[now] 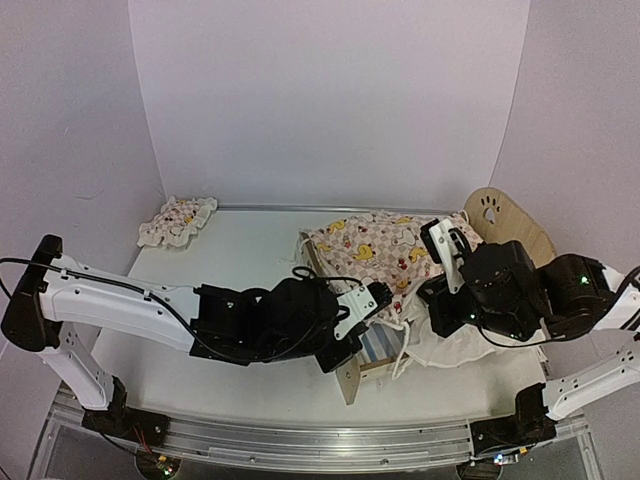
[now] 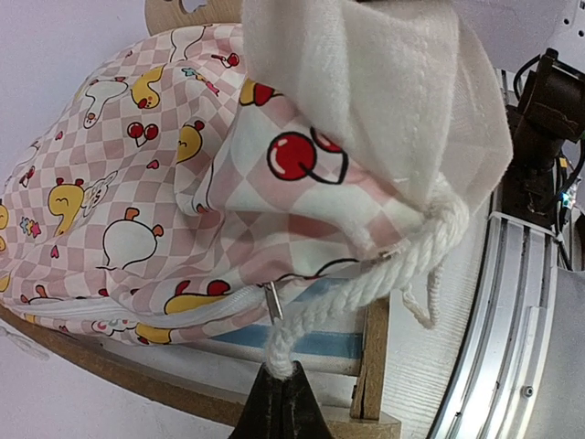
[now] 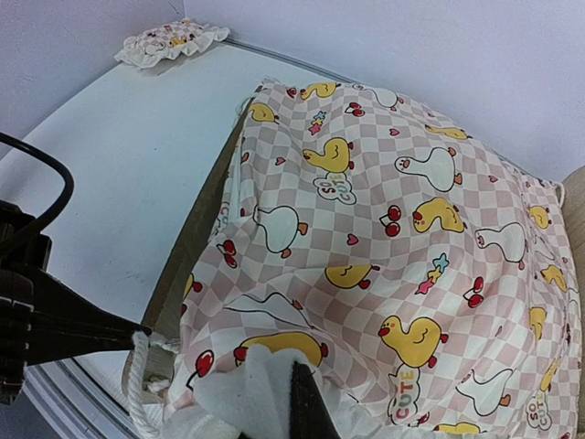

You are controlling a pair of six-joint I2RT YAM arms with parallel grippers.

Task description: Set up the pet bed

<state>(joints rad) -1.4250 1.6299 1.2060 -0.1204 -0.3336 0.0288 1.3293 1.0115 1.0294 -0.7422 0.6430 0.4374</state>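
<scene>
Light plywood pet bed (image 1: 350, 376): stiff, likely slides; hold by rail (image 2: 375, 352). Pink duck-print cover (image 1: 375, 245) over bed: left gripper (image 2: 279, 382) closed on its white cord (image 2: 366, 283), right gripper (image 3: 302, 389) closed on hem (image 3: 245, 386).

pet bed (image 1: 520, 230) | light plywood, paw-cutout headboard, striped base | upright, right of centre, mostly hidden

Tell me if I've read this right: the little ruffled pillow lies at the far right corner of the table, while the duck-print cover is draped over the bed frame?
Not quite. The top view shows the pillow at the far left corner of the table; the duck-print cover is indeed draped over the bed frame.
</scene>
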